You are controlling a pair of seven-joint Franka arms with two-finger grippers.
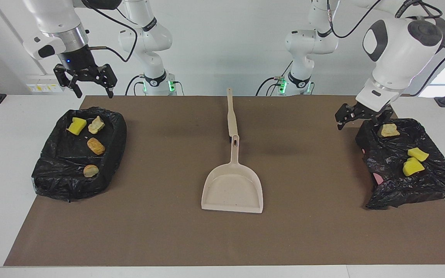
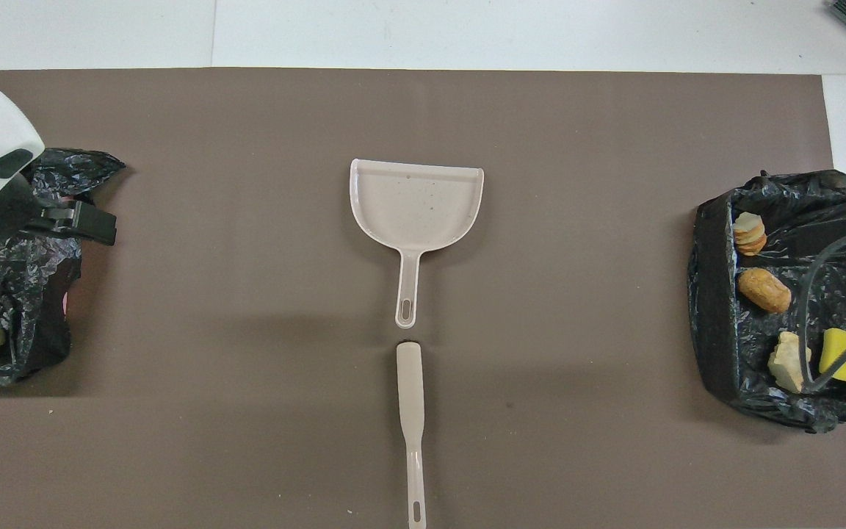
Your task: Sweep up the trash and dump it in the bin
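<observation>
The beige dustpan (image 1: 233,189) (image 2: 416,202) lies on the brown mat at the middle of the table and holds no trash. All the trash lies in two black-bagged bins. The bin (image 1: 72,185) (image 2: 713,294) at the right arm's end holds a yellow sponge piece (image 1: 77,126) and three bread-like lumps (image 1: 95,146). The bin (image 1: 400,189) (image 2: 34,294) at the left arm's end holds a tan lump (image 1: 389,131) and two yellow sponge pieces (image 1: 413,167). My right gripper (image 1: 87,83) (image 2: 819,236) is open, raised over its bin. My left gripper (image 1: 361,119) (image 2: 78,220) is open, raised over its bin.
A slim beige brush handle (image 1: 231,114) (image 2: 410,426) lies on the mat in line with the dustpan's handle, nearer to the robots. The brown mat (image 1: 149,216) covers most of the white table.
</observation>
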